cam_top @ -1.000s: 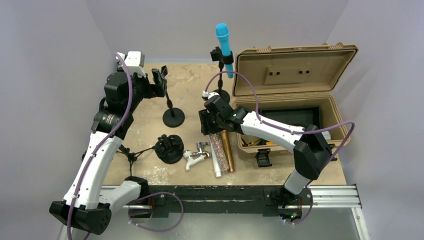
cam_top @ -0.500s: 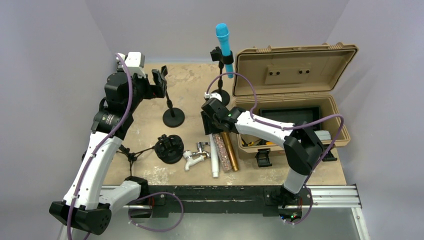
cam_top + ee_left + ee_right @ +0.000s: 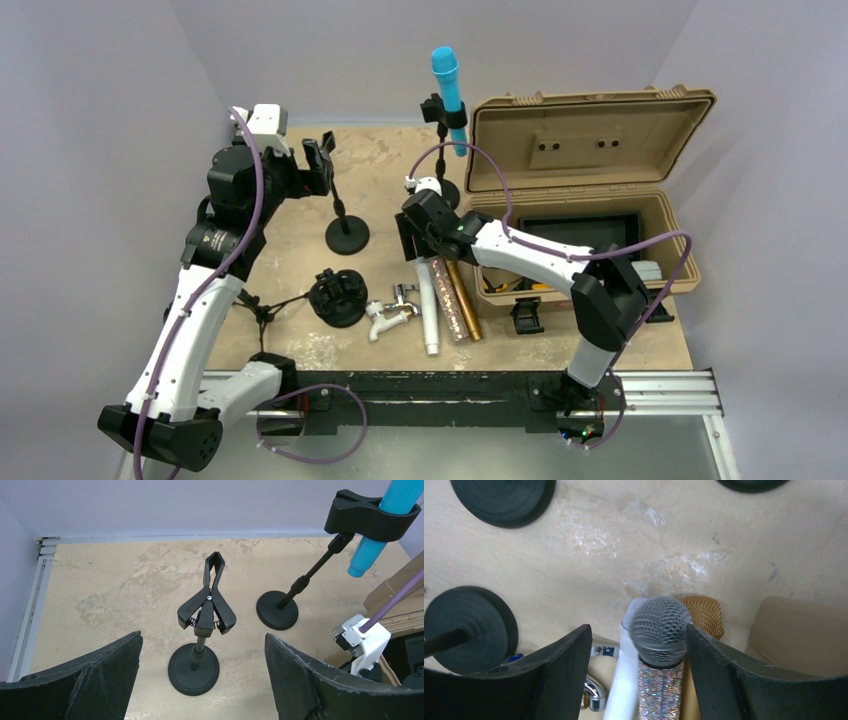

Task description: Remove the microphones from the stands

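The blue microphone [image 3: 447, 85] stands tilted in the black clip [image 3: 447, 112] of the far stand [image 3: 443, 192], and neither gripper touches it. The left wrist view has this microphone [image 3: 382, 525] at the upper right. My left gripper [image 3: 318, 165] is open and empty, facing a second stand [image 3: 206, 610] with an empty clip. My right gripper [image 3: 638, 630] is open low over the table, straddling the head of a glitter microphone [image 3: 660, 630]. The right finger sits against that head and the left finger stands apart. This microphone lies between a white one [image 3: 624, 680] and a gold one [image 3: 706, 615].
An open tan case [image 3: 590, 150] fills the right side, its lid up to the right of the blue microphone. A black round part [image 3: 338, 297] and a white-and-chrome fitting [image 3: 392, 310] lie near the front. Two black stand bases [image 3: 504, 497] [image 3: 466, 630] show left of my right gripper.
My right gripper has opened and drawn back a little toward the far side, and the glitter microphone now rests on the table. The left arm has not moved.
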{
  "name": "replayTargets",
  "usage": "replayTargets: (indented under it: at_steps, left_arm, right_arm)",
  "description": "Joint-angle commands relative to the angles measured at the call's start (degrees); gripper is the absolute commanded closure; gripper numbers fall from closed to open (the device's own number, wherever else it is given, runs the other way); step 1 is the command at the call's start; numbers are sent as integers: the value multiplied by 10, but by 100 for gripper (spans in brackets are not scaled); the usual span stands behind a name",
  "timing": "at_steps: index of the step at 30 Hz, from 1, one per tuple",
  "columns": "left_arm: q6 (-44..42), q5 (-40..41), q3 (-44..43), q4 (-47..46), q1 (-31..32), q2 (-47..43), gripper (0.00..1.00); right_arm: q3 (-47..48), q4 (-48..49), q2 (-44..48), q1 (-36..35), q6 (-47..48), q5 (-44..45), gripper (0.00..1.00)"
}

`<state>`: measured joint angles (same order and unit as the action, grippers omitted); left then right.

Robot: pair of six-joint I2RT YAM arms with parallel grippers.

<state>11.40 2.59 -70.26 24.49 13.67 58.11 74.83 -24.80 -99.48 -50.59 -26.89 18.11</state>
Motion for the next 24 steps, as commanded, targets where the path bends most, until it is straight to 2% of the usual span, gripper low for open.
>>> replayTargets:
  at_steps: [1,5,9,14,15,20,24]
  left_arm:
    - [-5,13,3,-20,3,-15,10]
    - [-8,13,8,-28,3,-21,12]
    - [-12,28,9,-28,6,-22,12]
    - [43,31,1,-5,-2,-32,11]
    - [64,6,-5,2,-18,-31,11]
    - [197,-253,-41,8,-163,31,11]
    - [251,-417,-37,-63,-212,82,10]
  right_arm:
    - [46,63,40,3,44,21,33]
    - [58,145,58,3,83,-7,33]
    - [30,277,72,3,112,-49,33]
    - [-7,365,81,3,126,-83,34]
    - [-18,375,86,3,132,-88,34]
    - [-74,432,118,3,148,-103,34]
    - [-110,464,148,4,149,-124,34]
